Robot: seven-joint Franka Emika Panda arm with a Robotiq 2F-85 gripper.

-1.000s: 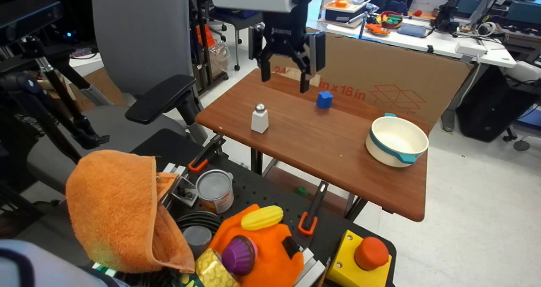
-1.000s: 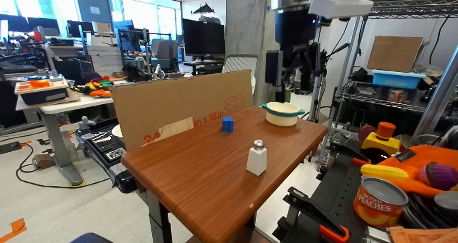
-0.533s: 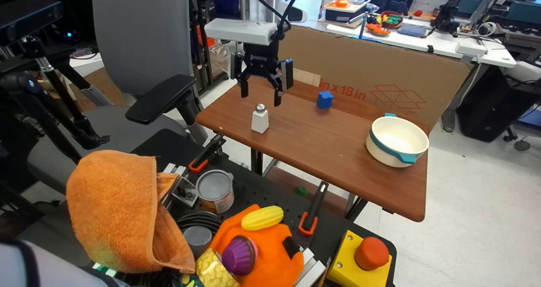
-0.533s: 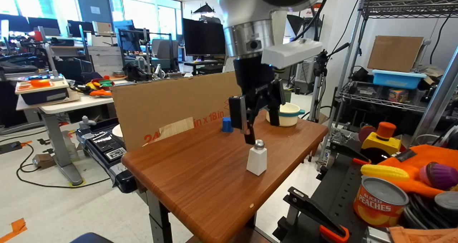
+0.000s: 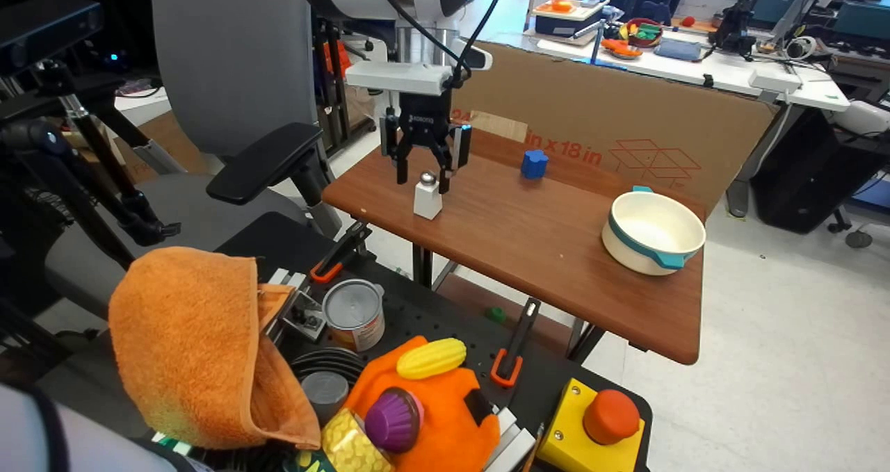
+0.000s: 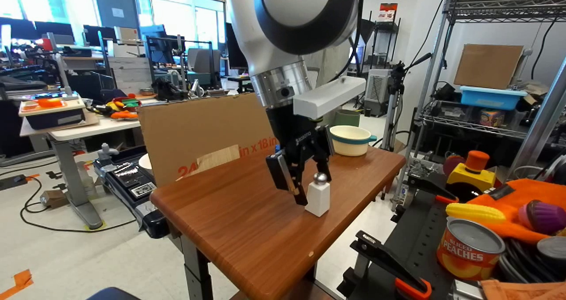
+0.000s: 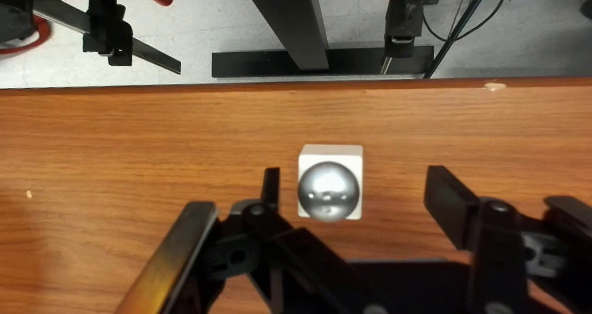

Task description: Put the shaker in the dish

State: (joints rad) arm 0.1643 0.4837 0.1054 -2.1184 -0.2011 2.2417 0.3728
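On the brown table [image 5: 542, 242], the white shaker [image 5: 427, 202] stands upright near one long edge in an exterior view. The gripper [image 5: 423, 178] points down at it with released, parted fingers [image 5: 402, 173], one to each side. The dish [image 5: 655, 230] sits well apart, toward the opposite end. A blue object [image 5: 534, 165] stands between the two, offset toward the cardboard sheet [image 5: 598, 103] along the rear edge. A black board [image 5: 445, 315] carrying a yellow button box [image 5: 571, 420] runs along the edge nearest the shaker.

In an exterior view, the arm [image 6: 292, 17] leans over the table; the gripper hides most of the blue object and overlaps the edge of the dish. A clamp [image 6: 385, 259] and a peach can [image 6: 469, 251] occupy the board.

In the wrist view, the shaker appears from above, between the fingers, with table surface visible in the gap on each side. Beyond the table edge, black metal parts [image 7: 360, 60] and pale floor [image 7: 196, 34] show.
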